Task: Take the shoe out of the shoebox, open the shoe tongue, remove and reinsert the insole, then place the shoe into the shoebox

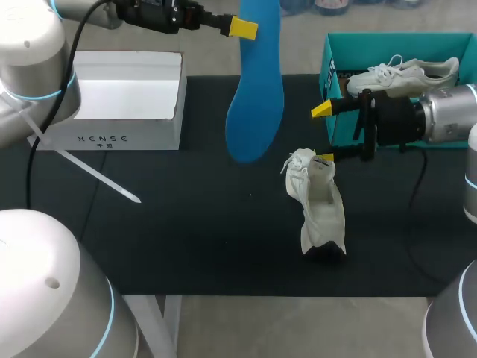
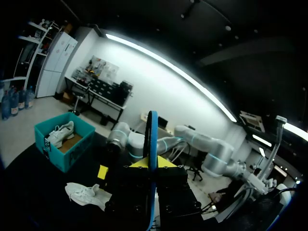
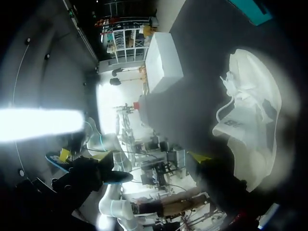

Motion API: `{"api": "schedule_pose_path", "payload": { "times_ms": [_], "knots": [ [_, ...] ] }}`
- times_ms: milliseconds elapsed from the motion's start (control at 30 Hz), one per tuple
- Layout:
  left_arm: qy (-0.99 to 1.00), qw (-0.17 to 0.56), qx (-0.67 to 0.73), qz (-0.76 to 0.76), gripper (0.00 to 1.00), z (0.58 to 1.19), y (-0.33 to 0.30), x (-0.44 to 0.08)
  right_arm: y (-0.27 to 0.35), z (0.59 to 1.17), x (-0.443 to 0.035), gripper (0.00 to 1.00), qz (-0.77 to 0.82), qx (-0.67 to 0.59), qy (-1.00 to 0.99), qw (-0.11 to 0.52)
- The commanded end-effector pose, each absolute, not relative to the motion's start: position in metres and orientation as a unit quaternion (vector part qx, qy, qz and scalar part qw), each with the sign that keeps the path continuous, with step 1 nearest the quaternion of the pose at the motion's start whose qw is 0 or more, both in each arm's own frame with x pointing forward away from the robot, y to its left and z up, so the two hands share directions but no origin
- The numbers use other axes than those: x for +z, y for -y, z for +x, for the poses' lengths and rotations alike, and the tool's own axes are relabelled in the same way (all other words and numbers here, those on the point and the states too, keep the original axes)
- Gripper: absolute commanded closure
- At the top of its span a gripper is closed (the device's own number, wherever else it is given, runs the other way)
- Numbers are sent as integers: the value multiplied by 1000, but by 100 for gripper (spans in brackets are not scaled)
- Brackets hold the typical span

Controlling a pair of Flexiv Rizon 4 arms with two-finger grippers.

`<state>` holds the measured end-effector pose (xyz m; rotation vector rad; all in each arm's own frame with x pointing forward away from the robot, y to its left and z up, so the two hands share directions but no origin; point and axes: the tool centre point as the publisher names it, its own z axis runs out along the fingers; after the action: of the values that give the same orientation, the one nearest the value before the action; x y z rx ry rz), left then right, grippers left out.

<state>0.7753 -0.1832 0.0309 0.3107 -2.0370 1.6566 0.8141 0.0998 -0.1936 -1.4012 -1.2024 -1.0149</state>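
My left gripper (image 1: 244, 28) is up at the back, shut on the top end of a blue insole (image 1: 253, 97) that hangs down above the table. In the left wrist view the insole (image 2: 152, 139) shows edge-on between the yellow tips. A white shoe (image 1: 319, 205) lies on the black table (image 1: 186, 224) with its opening toward my right gripper (image 1: 323, 134). That gripper is open, one fingertip (image 1: 324, 158) at the shoe's collar and the other above it. The right wrist view has the shoe (image 3: 252, 120) close beside one fingertip (image 3: 198, 157). The teal shoebox (image 1: 339, 45) stands at the back right.
A second white shoe (image 1: 406, 73) lies in the shoebox. A white box (image 1: 127, 97) stands at the back left, with a thin white rod (image 1: 97, 175) slanting across the table beside it. Bare tabletop lies in front of and left of the shoe.
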Motion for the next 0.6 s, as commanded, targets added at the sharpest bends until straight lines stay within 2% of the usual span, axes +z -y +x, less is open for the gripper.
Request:
{"api": "schedule_pose_path", "payload": {
  "times_ms": [33, 600],
  "knots": [
    [747, 245, 608, 114, 100, 774, 183, 30, -112, 811, -195, 0, -578, -423, 494, 493],
    [747, 245, 608, 114, 100, 774, 183, 30, -121, 804, -188, 0, -538, -431, 508, 517]
  ]
}}
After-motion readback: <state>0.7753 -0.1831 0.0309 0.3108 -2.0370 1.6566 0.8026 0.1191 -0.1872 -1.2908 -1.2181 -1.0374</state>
